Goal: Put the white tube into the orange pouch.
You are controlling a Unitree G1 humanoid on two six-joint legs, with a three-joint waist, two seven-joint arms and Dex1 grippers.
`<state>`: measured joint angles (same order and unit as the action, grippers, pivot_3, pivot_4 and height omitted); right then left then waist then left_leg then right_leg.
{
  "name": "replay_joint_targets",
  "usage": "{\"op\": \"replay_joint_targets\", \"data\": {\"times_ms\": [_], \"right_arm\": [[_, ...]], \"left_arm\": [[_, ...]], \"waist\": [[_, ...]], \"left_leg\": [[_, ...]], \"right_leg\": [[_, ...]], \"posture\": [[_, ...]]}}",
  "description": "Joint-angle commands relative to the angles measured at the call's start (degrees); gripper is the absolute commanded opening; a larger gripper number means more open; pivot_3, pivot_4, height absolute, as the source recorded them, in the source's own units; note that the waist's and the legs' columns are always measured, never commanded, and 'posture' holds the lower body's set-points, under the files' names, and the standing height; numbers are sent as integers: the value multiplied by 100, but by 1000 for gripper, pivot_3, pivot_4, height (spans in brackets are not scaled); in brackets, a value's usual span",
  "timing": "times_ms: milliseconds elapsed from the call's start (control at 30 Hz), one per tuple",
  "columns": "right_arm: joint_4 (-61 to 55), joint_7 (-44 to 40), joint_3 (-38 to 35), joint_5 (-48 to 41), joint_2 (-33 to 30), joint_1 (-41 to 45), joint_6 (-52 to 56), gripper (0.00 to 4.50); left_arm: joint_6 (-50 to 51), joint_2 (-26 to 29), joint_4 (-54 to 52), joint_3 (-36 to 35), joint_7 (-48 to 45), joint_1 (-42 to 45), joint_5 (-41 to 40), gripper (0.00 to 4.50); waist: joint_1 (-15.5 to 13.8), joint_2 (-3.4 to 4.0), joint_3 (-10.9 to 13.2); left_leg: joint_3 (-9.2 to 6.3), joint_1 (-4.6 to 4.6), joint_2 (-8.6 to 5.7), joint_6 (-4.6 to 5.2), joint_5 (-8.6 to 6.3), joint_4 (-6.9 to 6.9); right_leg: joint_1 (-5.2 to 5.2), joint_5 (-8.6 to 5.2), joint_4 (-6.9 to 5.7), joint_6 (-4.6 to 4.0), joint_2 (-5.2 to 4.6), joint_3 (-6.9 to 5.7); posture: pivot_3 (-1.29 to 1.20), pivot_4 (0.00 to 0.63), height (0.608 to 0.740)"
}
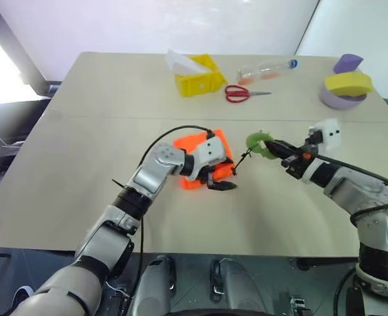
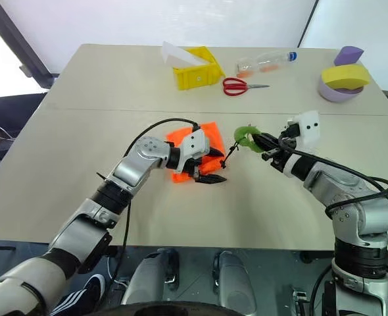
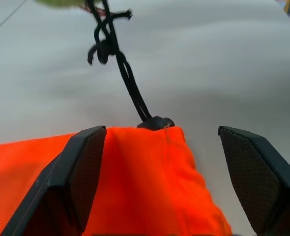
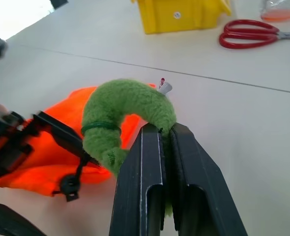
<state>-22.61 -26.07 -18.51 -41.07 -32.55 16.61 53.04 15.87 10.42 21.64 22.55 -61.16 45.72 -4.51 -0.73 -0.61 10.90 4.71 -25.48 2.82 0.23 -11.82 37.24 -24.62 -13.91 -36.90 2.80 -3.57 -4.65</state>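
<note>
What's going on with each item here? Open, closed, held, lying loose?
orange pouch: cord end pulled up off the table, mouth not drawn shut, not gripped.
green ring: lifted, pinched by the right gripper.
black cord: stretched from pouch to ring.
left gripper: open over the pouch's mouth end.
red scissors: closed, lying loose.
clear bottle: capped, on its side.
yellow bin: upright, white item inside.

Left arm perhaps hides half the orange pouch [image 1: 195, 143].

Orange pouch [image 1: 195, 147] w/ black cord [image 3: 128, 81], green ring [image 4: 125, 110]; yellow bin [image 1: 199, 80], red scissors [image 1: 239, 93].
</note>
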Motion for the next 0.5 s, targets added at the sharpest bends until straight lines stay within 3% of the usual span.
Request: {"op": "replay_joint_targets", "data": {"times_ms": [33, 167, 233, 267, 433, 467, 500], "right_arm": [[-333, -5, -167, -222, -142, 81, 37, 0], [-374, 21, -126, -269, -174, 49, 19, 0], [-358, 35, -102, -248, -199, 50, -3, 0], [-348, 25, -93, -258, -194, 56, -20, 0], [-317, 24, -11, -176, -228, 60, -94, 0], [-315, 24, 2, -173, -232, 55, -101, 0], [-318, 32, 5, -178, -232, 50, -99, 0]], "left_arm": [[240, -100, -352, -230, 86, -25, -228, 3877], [288, -52, -360, -284, 91, -71, -236, 3877], [240, -4, -337, -256, 102, -83, -182, 3390], [254, -3, -336, -261, 103, -89, -197, 3087], [273, -21, -315, -300, 150, -107, -262, 511], [283, -24, -320, -309, 160, -116, -275, 174], [278, -17, -330, -304, 176, -120, -267, 175]], "waist": [[1, 0, 0], [2, 0, 0], [1, 0, 0], [1, 0, 0], [-2, 0, 0], [-4, 0, 0], [-4, 0, 0]], "left_leg": [[0, 0, 0, 0, 0, 0], [-1, 1, 0, 0, 0, 0], [-1, 2, 0, 0, 0, 0], [-1, 2, 0, 0, 0, 0], [0, 2, 0, 0, 0, 1], [-1, 1, 0, 0, 0, 1], [-1, 1, -1, 0, 0, 1]], "right_leg": [[0, 0, 0, 0, 0, 0], [0, 0, -2, -1, 0, 0], [0, 0, -3, -1, 1, 0], [0, 0, -4, -1, 1, 0], [0, 0, -4, -1, 0, 0], [0, 0, -4, -1, 0, 0], [0, 0, -4, 0, 0, 0]], "posture": [[0, 150, 740], [0, 150, 740], [0, 150, 740], [0, 150, 740], [0, 150, 740], [0, 150, 740], [0, 150, 740]]}}
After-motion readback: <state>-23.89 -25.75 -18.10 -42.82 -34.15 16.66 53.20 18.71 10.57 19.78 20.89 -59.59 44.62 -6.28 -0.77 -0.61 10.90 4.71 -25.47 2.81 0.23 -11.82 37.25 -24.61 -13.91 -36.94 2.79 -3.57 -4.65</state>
